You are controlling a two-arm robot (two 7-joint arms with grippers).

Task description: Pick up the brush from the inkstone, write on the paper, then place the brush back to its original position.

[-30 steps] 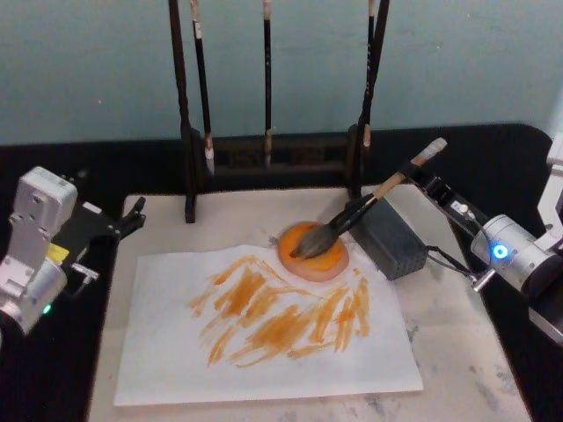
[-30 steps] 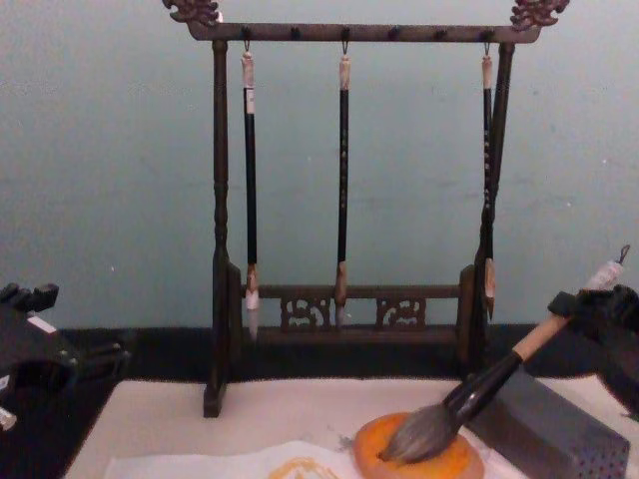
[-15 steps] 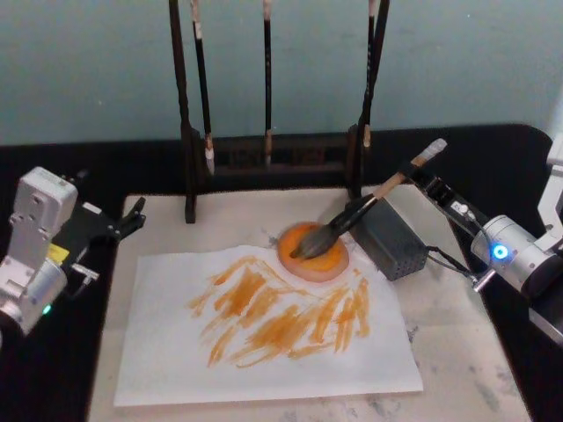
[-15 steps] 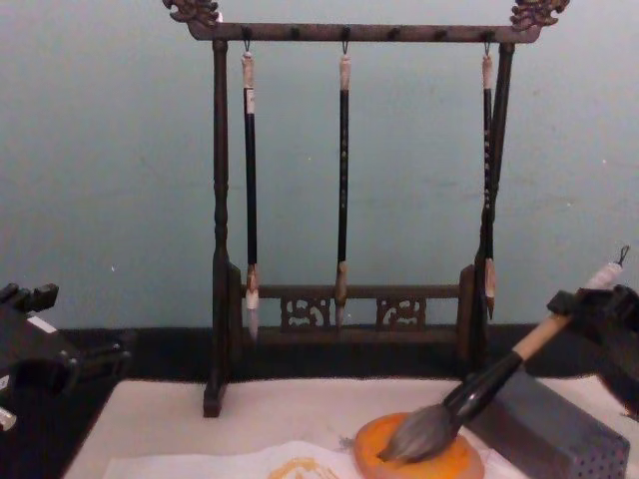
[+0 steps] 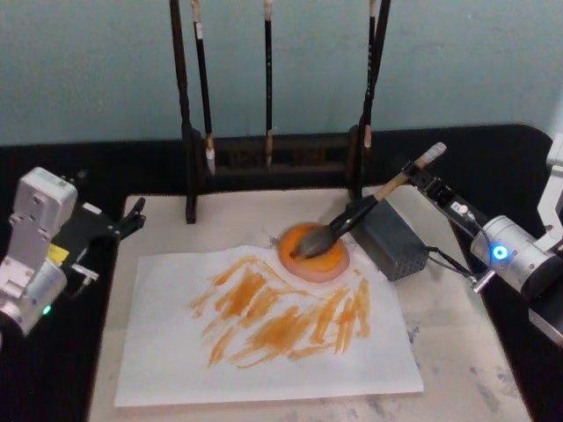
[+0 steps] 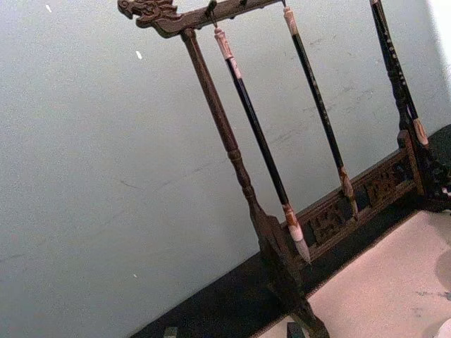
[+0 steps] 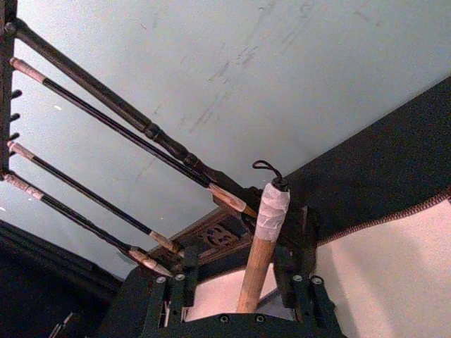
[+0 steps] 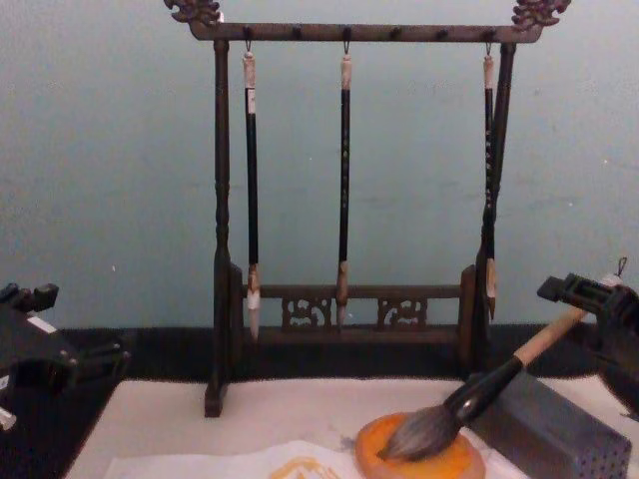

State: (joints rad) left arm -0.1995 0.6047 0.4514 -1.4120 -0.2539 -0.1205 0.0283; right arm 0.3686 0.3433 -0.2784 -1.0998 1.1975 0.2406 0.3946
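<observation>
Inkstone — round orange disc on the beige mat, at the far right corner of the paper; it holds the bristles of the brush, which lie on its darker centre.

Brush — long axis slanted, tip down and toward the robot's left on the inkstone, handle rising to the right and away over the grey perforated block; its whitish looped end sticks out beyond the fingers of the right gripper. These fingers stand apart, either side of the handle, not pressing it.

Paper — covered in orange strokes; in the chest view its near part is cut off.

Left gripper — at the mat's left edge, well apart from the brush; its fingers are spread.

Stand — three slim brushes hanging from it.
</observation>
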